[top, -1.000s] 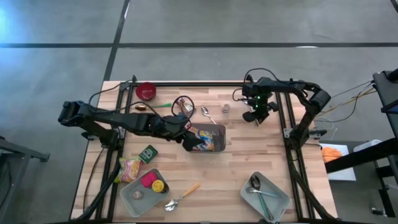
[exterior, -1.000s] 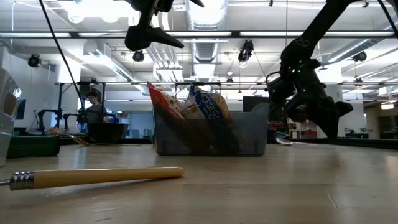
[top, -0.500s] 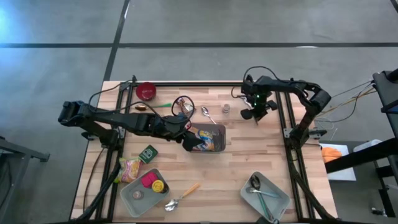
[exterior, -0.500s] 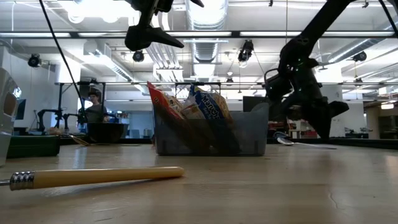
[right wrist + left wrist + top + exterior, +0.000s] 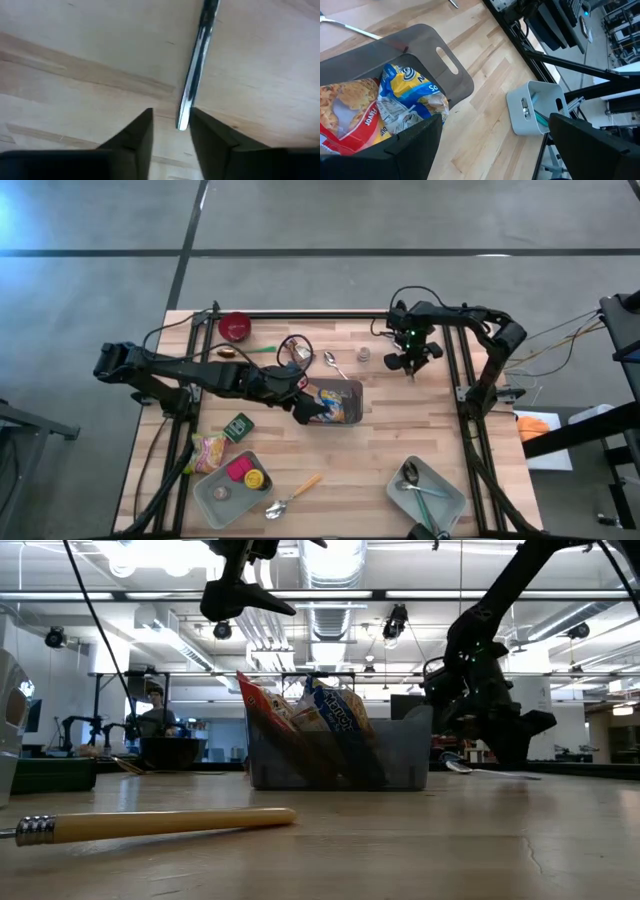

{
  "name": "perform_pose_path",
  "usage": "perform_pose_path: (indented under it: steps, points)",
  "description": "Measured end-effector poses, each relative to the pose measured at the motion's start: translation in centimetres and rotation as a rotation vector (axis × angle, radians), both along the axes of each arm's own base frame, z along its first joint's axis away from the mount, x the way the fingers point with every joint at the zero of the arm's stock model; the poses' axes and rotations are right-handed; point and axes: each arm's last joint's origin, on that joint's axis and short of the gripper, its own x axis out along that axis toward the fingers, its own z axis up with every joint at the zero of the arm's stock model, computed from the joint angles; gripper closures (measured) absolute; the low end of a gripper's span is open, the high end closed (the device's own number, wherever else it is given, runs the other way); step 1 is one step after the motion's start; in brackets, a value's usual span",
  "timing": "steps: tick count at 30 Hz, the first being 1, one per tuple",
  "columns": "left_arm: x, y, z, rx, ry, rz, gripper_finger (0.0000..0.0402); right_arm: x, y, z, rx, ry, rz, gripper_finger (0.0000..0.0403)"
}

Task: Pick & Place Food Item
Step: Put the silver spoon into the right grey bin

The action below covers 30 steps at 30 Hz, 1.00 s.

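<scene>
Blue-and-yellow crinkled snack packet [image 5: 407,90] sits with a red printed packet [image 5: 342,112] inside the dark grey plastic bin [image 5: 427,42] at mid-table, neither lifted yet. The left gripper [image 5: 310,408] hangs over them as before, jaws spread wide. What has changed is the right gripper [image 5: 170,132] at the far edge: its jaws have parted slightly around the tip of a thin metal utensil handle [image 5: 197,60], likely unrelated to the food. A pale grey tray [image 5: 452,502] holds utensils; another [image 5: 210,502] holds small pink and yellow items.

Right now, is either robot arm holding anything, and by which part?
Nothing. The left end effector gapes open over the snack bin; the right end effector has a metal handle between its tips, unclamped.
</scene>
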Motion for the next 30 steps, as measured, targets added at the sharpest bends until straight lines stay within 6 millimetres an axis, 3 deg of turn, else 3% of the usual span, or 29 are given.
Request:
perform_pose_path:
  steps: [6, 11, 24, 30]
  points:
    - [0.0, 0.0, 0.0, -0.001, 0.0, -0.005, 0.0031, 0.3, -0.5, 0.5, -0.043, 0.005, 0.025, 0.0218]
    - [0.0, 0.0, 0.0, -0.004, 0.0, -0.01, 0.0031, 0.2, -0.7, 0.6, -0.071, 0.035, 0.011, 0.0197]
    - [0.0, -0.1, 0.0, -0.011, 0.0, -0.014, 0.003, 0.3, -0.7, -1.6, 0.023, 0.085, -0.006, 0.02]
    - [0.0, -0.1, 0.0, -0.013, 0.0, -0.017, 0.003, 0.3, -0.7, -2.4, 0.053, 0.112, -0.005, 0.0276]
